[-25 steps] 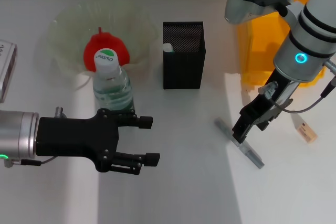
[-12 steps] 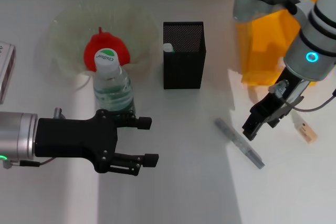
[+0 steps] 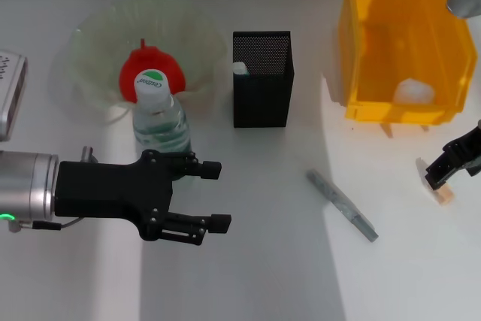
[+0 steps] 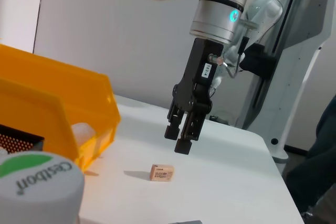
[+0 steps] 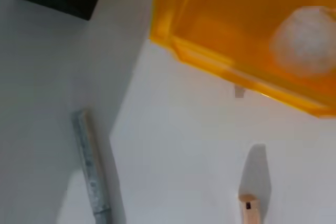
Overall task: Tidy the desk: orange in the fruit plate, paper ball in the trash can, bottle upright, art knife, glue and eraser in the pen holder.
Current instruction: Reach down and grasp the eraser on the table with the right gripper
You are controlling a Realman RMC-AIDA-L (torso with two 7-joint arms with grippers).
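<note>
The right gripper (image 3: 443, 173) hangs just above the eraser (image 3: 438, 187) at four o'clock of the pen holder (image 3: 262, 78), jaws open and empty. Descending like that could knock the eraser away. The left gripper (image 3: 213, 195), jaws spread and empty, sits beside the upright bottle (image 3: 159, 118), which a stray swing might topple.

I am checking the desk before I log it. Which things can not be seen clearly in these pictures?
- Pen holder contents: head view shows only a white tip; the mesh walls hide the rest.
- Orange: the bottle cap covers part of it.
- Right hand: cut off by the head view's edge.
- Eraser label: too small to read in the left wrist view.
- Art knife: cut off by the right wrist view's edge.
</note>
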